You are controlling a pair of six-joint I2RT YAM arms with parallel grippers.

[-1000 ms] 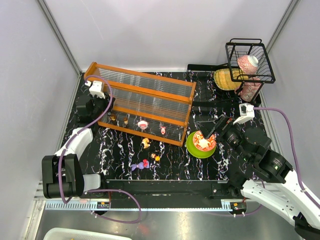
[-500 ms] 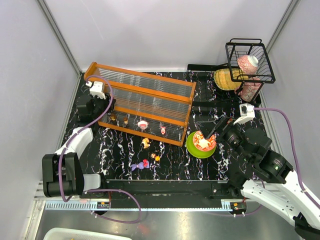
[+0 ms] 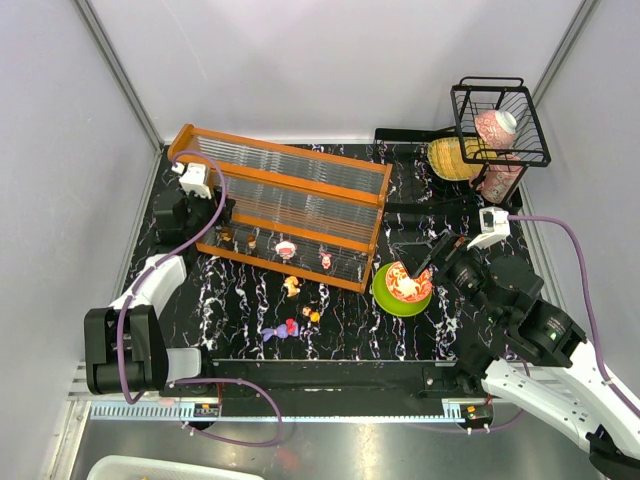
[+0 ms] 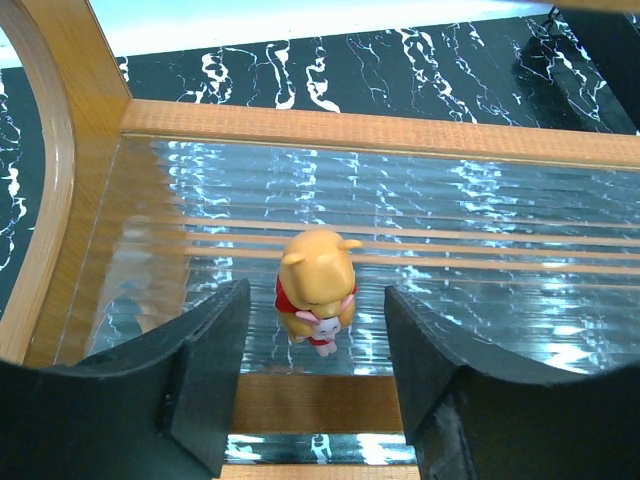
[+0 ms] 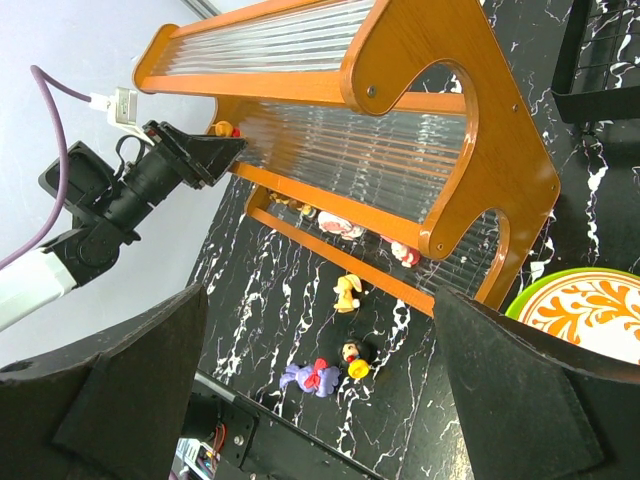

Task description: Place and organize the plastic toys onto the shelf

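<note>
- Nothing has shifted since the earlier overhead views: both my arms and every toy sit where they were.
- The black, white-veined desk [image 3: 230,295] carries everything.
- The wide three-tier shelf with an orange frame and clear ribbed panels [image 3: 290,185] stands across its far left. A few tiny plastic figurines [image 3: 286,248] already line its front edge.
- My left claw [image 4: 316,345] is at the shelf's left end. Its jaws are spread wide, with one finger on each side of a toy, clear of it and holding nothing.
- My right claw [image 5: 320,310] hangs by the green plate with its red-patterned bowl [image 3: 380,290], fingers far apart and empty.
- The toy between my left fingers is a yellow bear figurine in a red shirt hugging a pink piglet [image 4: 316,290]. It stands upright on a ribbed panel, just behind the front rail and near the end arch. I cannot tell for certain which tier this is.
- Three loose toys wait on the desk in front of the shelf: an orange-yellow one [image 3: 291,286], a purple one [image 3: 275,331] with a red bow, and a small dark-and-yellow one [image 3: 312,315].
- As I read it, the bear's placement is at its release stage. The next move calls for drawing my left claw straight back without brushing the bear, since a nudge could topple it on the ribs. The desk toys come after that, so the task looks roughly half done.
</note>
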